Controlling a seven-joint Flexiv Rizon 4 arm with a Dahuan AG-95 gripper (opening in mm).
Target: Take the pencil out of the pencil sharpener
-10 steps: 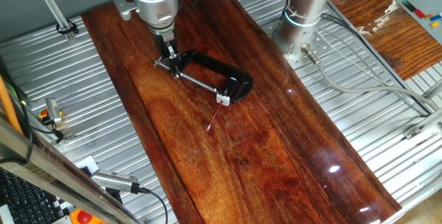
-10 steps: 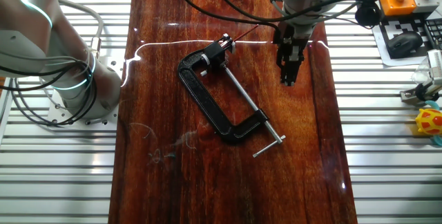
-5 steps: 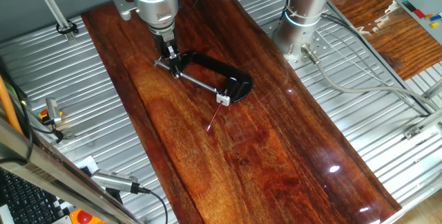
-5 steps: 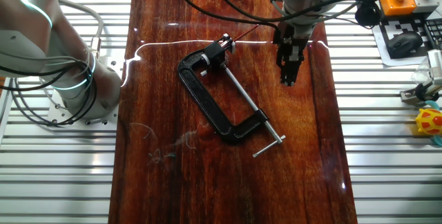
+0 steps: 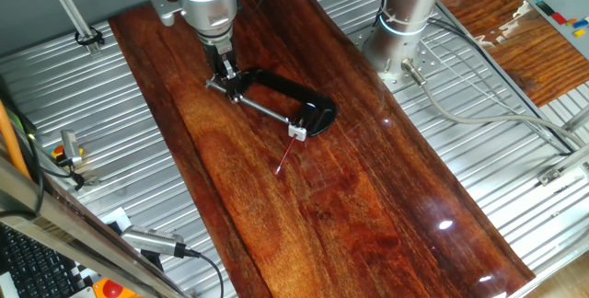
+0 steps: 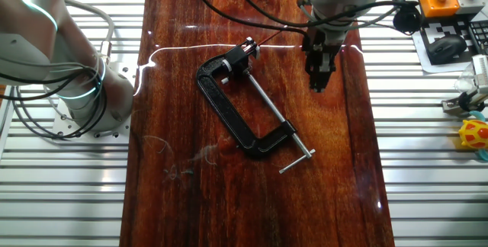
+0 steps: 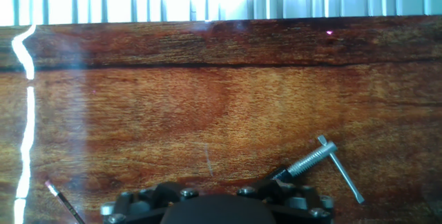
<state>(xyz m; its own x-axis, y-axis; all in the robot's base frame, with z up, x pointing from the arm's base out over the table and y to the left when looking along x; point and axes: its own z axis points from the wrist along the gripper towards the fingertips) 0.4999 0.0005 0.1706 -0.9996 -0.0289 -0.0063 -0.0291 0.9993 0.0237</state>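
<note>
Pencil (image 5: pixel 286 159) thin, faint, tip inside pencil sharpener (image 5: pixel 296 133); hand (image 6: pixel 318 85) apart, grip state unclear.

Glossy wooden table (image 5: pixel 368 197), black clamp (image 5: pixel 293 96), pencil (image 5: pixel 287 158), pencil sharpener (image 5: pixel 297 132)

No text, label, brand, number or sign can be read in any of the three views; whatever markings may exist on the equipment around the desk are too small or blurred to tell.
</note>
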